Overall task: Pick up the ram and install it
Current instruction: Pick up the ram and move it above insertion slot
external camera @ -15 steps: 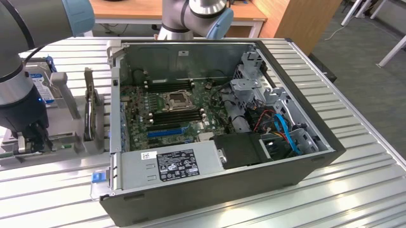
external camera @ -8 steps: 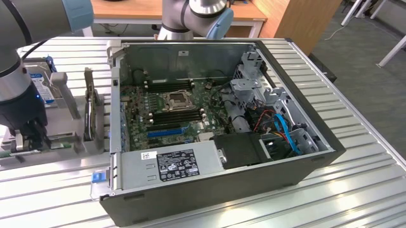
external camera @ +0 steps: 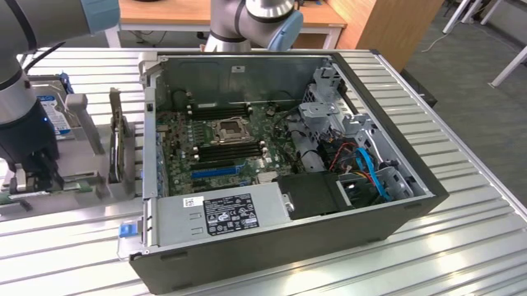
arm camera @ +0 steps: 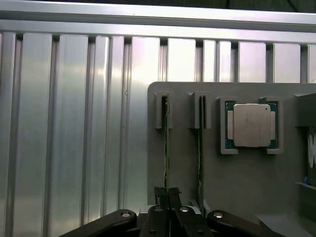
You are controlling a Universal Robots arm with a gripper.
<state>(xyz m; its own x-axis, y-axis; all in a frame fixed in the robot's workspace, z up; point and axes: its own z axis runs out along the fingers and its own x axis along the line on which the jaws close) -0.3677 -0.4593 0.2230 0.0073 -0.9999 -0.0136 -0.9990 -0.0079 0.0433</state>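
The ram (arm camera: 166,148) is standing on edge in a slot of the gray holder (arm camera: 237,182), beside a second stick (arm camera: 200,148) and a processor chip (arm camera: 252,125). The gripper (arm camera: 168,192) is clenching its jaws on the ram, at the exterior view's left, near the open computer case (external camera: 329,246).

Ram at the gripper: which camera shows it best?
Wrist view: the ram stands edge-on in its holder slot, the gripper shut on it. The exterior view gives a green sliver beside the gripper, partly behind the arm.
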